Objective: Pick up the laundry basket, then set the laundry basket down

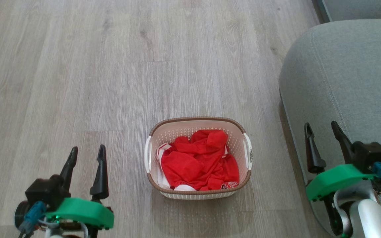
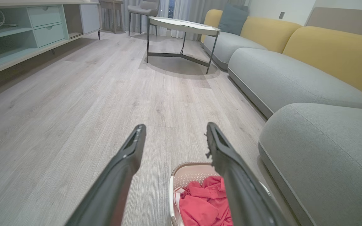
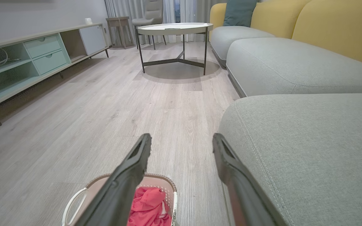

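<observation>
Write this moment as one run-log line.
phase: pre-grasp | laundry basket: on floor, untouched | left gripper: open | right gripper: open

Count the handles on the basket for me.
2. The left handle sits on the left end of the basket, the right handle on its right end, toward the sofa. None seems hidden.

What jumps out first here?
Red clothing heaped in the cream basket on the wood floor, centre of the head view. Both open, the left gripper and right gripper flank it without touching. A grey sofa sits at the right.
</observation>
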